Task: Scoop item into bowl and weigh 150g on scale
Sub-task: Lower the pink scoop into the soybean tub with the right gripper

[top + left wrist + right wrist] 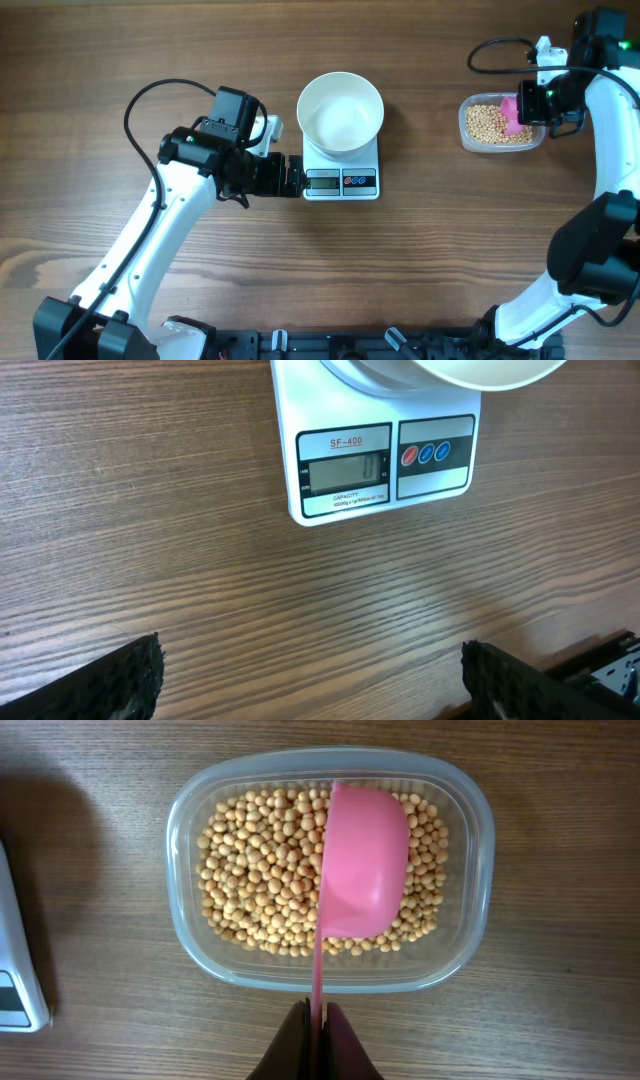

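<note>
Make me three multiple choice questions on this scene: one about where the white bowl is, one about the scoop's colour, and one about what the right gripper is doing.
1. Where does the white bowl stand?
A) on a tray
B) on the scale
C) on a plate

2. What colour is the scoop at the clear tub of beans?
A) pink
B) blue
C) green

3. How is the right gripper?
A) wide open
B) shut on the bowl's rim
C) shut on the scoop's handle

Answers:
1 B, the overhead view shows the bowl sitting on the scale's platform.
2 A, the right wrist view shows a pink scoop.
3 C, it pinches the thin pink handle.
</note>
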You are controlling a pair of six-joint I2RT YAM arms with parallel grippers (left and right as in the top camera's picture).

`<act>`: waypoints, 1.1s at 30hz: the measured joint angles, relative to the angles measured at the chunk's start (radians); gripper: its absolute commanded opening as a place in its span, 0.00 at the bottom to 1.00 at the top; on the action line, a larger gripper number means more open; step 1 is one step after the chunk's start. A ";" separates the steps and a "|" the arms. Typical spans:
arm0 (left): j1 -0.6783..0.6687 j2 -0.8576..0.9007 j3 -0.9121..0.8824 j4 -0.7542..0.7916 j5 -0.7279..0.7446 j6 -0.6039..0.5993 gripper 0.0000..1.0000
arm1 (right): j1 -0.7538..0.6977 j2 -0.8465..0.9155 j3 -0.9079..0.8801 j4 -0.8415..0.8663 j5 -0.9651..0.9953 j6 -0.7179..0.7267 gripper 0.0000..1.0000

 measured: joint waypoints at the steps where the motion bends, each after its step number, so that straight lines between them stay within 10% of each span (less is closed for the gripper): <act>1: 0.000 0.000 0.000 0.000 0.000 0.000 1.00 | 0.000 0.000 0.000 0.000 -0.003 0.000 0.04; 33: 0.000 0.000 0.000 0.000 0.000 0.000 1.00 | -0.023 0.000 -0.109 -0.008 -0.169 0.039 0.04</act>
